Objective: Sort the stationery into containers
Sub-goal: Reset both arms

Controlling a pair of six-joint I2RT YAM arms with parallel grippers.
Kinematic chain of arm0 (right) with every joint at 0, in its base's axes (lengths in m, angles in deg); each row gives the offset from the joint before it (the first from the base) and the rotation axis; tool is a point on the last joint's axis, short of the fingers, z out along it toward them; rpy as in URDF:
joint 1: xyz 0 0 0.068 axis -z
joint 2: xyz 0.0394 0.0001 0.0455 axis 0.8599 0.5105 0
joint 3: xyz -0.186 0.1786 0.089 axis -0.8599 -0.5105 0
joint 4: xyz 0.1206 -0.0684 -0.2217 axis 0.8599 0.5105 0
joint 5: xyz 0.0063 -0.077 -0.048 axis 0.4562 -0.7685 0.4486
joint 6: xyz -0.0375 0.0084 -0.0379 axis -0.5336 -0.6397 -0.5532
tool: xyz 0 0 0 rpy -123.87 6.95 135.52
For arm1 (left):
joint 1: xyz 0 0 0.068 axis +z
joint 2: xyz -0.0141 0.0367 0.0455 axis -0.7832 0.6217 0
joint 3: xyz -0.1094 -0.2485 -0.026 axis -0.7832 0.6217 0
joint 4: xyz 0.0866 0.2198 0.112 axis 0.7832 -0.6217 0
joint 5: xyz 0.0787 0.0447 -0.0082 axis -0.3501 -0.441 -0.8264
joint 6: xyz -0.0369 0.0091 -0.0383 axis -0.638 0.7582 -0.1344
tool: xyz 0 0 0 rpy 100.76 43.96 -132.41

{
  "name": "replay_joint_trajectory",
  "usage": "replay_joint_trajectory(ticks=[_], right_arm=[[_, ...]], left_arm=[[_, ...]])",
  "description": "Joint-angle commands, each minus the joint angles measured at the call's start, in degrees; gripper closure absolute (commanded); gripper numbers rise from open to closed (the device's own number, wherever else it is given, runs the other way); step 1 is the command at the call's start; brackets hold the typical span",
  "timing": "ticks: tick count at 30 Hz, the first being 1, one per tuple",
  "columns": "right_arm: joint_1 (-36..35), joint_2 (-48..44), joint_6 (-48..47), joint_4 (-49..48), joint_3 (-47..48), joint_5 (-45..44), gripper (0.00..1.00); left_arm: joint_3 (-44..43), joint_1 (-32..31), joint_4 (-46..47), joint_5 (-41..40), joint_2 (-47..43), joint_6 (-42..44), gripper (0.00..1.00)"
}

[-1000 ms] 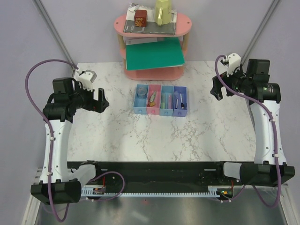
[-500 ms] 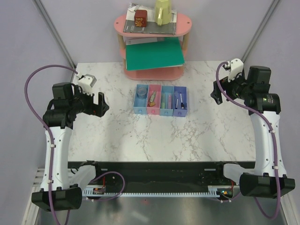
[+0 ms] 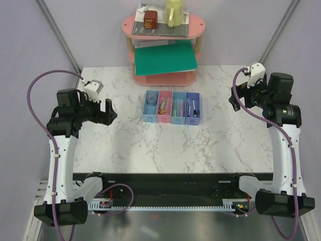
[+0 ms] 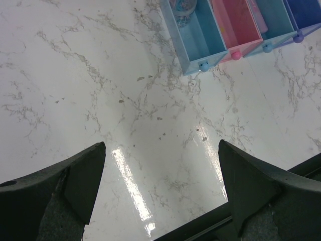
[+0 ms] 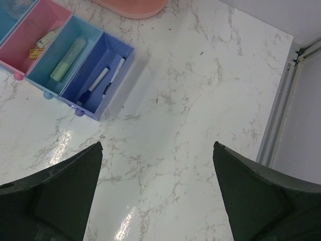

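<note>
Four joined trays stand mid-table: light blue (image 3: 150, 106), pink (image 3: 164, 108), blue (image 3: 178, 108), violet-blue (image 3: 192, 109). The clear tape roll (image 4: 181, 7) lies in the light blue tray (image 4: 203, 37). The tan eraser (image 5: 47, 38) lies in the pink tray (image 5: 27, 30). The pale green marker (image 5: 67, 60) lies in the blue one. The white pen (image 5: 94, 85) and the black pen (image 5: 114, 76) lie in the violet-blue one. I cannot make out the pink-purple marker. My left gripper (image 3: 109, 111) (image 4: 160, 145) is open and empty, left of the trays. My right gripper (image 3: 233, 98) (image 5: 157, 144) is open and empty, to their right.
A pink oval two-tier shelf (image 3: 193, 27) stands at the back with a green folder (image 3: 165, 57), grey books (image 3: 160, 29), a yellow-green cup (image 3: 174, 12) and a red-brown box (image 3: 150, 20). A metal frame post (image 5: 281, 110) runs along the table's right edge.
My right gripper has drifted a little right, away from the trays. My left arm sank slightly, then held still. The trays and their contents have not moved.
</note>
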Motion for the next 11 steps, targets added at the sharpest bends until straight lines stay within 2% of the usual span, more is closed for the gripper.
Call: replay_joint_trajectory(ticks=[1, 11], right_arm=[[0.6, -1.0, 1.0, -3.3, -1.0, -1.0, 0.02], [1.3, -1.8, 1.8, -4.7, -2.6, -1.0, 0.02]], left_arm=[[-1.1, 0.4, 2.2, 1.3, -0.3, -1.9, 0.00], [-0.4, 0.3, 2.8, 1.3, -0.2, -2.1, 0.00]])
